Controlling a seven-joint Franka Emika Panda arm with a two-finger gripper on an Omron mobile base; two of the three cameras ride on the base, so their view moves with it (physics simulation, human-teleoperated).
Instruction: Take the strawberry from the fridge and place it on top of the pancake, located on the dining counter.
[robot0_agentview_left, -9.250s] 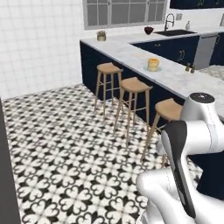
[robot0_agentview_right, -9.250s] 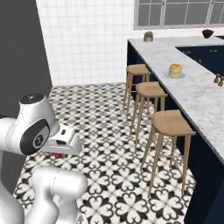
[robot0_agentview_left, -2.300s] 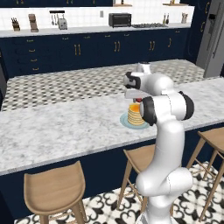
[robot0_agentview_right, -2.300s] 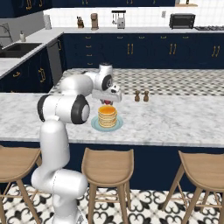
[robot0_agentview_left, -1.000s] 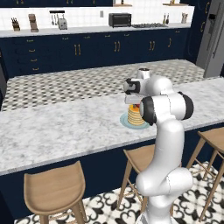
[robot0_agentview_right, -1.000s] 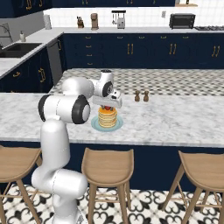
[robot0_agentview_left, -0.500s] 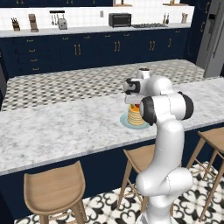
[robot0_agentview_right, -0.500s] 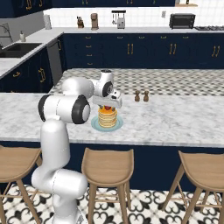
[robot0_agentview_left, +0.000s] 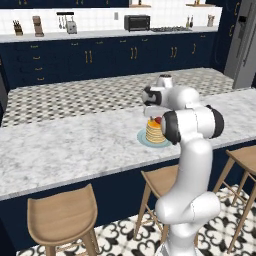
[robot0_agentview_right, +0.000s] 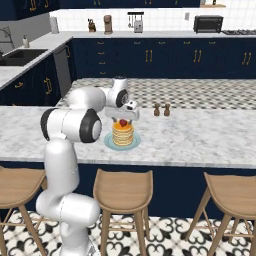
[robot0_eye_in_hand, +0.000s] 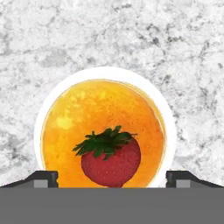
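Observation:
The strawberry (robot0_eye_in_hand: 111, 164) lies on the orange top of the pancake (robot0_eye_in_hand: 87, 118), green leaves up, free of both fingers. The pancake stack (robot0_agentview_left: 154, 133) (robot0_agentview_right: 122, 135) sits on a pale blue plate (robot0_eye_in_hand: 105, 72) on the marble dining counter (robot0_agentview_left: 75, 145) (robot0_agentview_right: 200, 135). My gripper (robot0_eye_in_hand: 111, 177) hangs just above the stack (robot0_agentview_left: 152, 111) (robot0_agentview_right: 121, 116), open, its fingertips (robot0_eye_in_hand: 43, 177) standing wide on either side of the strawberry (robot0_agentview_left: 158, 120) (robot0_agentview_right: 122, 122). The grey fridge (robot0_agentview_left: 246, 45) stands at the far right.
Two small shakers (robot0_agentview_right: 161, 110) stand on the counter right of the plate. Wooden stools (robot0_agentview_left: 60, 220) (robot0_agentview_right: 122, 187) line the counter's near side. Behind it runs a pale worktop with a toaster oven (robot0_agentview_left: 136, 22) and a sink (robot0_agentview_right: 15, 56).
The jaws have spread wide over the last second and let go of the strawberry, which now rests on the pancake. The arm has hardly moved.

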